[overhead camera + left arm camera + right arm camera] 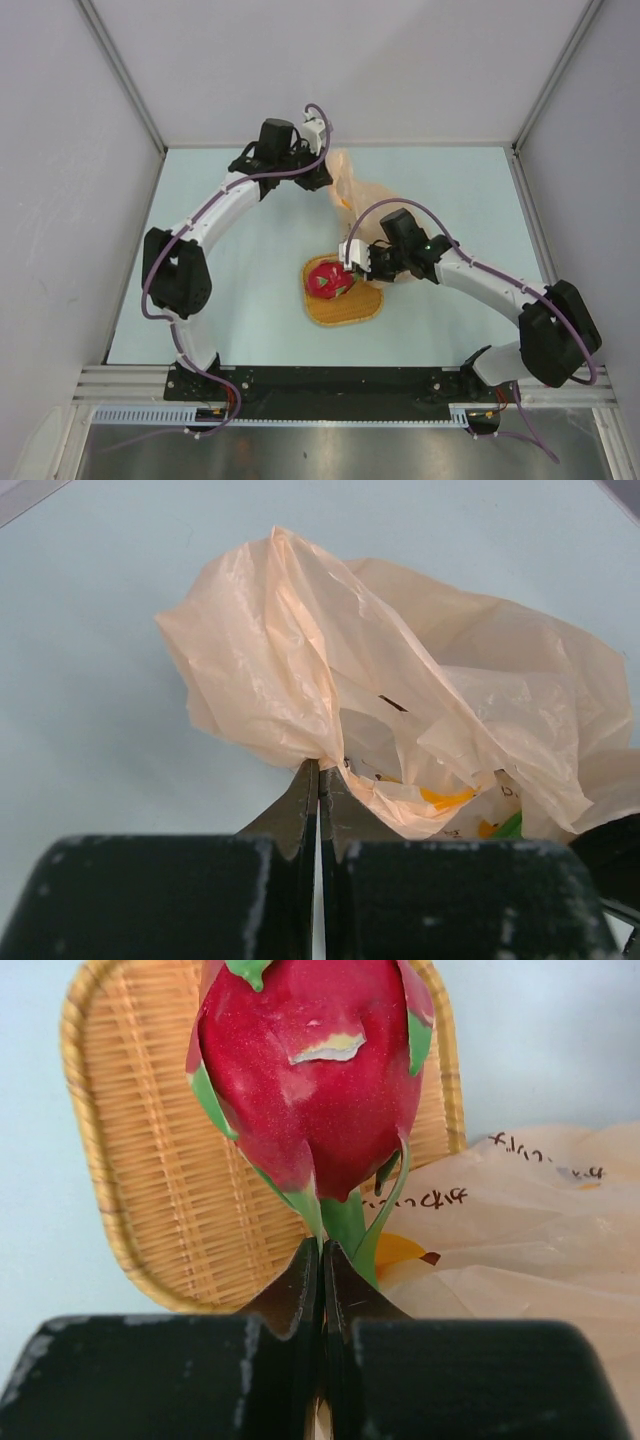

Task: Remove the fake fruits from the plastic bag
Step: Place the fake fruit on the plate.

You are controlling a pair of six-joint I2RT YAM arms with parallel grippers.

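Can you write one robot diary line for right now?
left gripper: shut on plastic bag | right gripper: shut on red fruit, green tip | red fruit: over woven tray | plastic bag: something yellow inside

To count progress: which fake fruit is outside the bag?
The red dragon fruit, held by the right gripper over the woven tray; yellow ones sit inside the plastic bag.

Both arms (215,205) show white links (490,282), black joints (178,275), purple cables (400,205); black gripper fingers (290,812) perhaps scuffed.

the thin peach plastic bag (352,188) is crumpled and bunched, a yellow fruit (446,798) showing inside. the red, green-tipped dragon fruit (326,281) is out, at 7 o'clock from it.
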